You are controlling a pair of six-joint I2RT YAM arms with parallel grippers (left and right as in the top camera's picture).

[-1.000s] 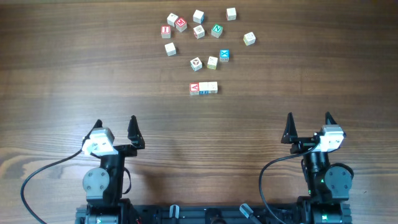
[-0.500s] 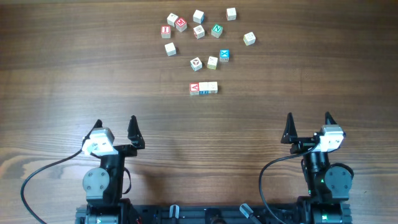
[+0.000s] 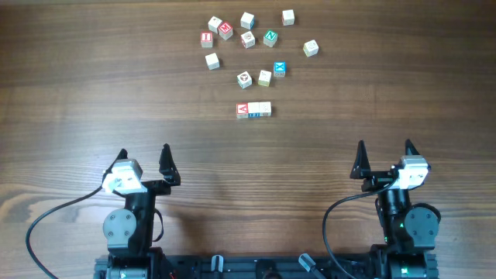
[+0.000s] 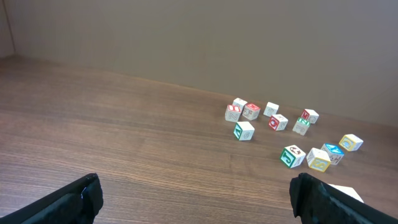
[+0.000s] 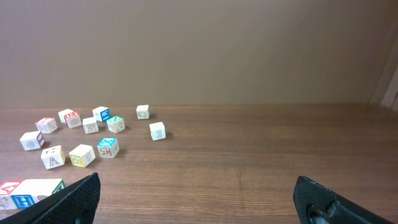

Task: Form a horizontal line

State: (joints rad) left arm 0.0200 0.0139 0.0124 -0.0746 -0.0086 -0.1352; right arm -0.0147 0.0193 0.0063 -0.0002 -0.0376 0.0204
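The horizontal line (image 3: 253,110) is a short row of three small cubes touching side by side at mid-table, its left one red-lettered. The right wrist view shows it at the lower left edge (image 5: 28,188), partly behind a finger. In the left wrist view only a pale corner (image 4: 344,192) of it peeks past the right finger. My left gripper (image 3: 145,157) sits near the front left, open and empty, far from the row. At the front right my right gripper (image 3: 384,152) is also open with nothing between its fingers.
Several loose letter cubes (image 3: 248,39) lie scattered beyond the row, toward the far edge; the nearest (image 3: 264,77) are just behind it. The same scatter shows in the left wrist view (image 4: 278,122) and the right wrist view (image 5: 91,125). A wall rises past the table's far edge.
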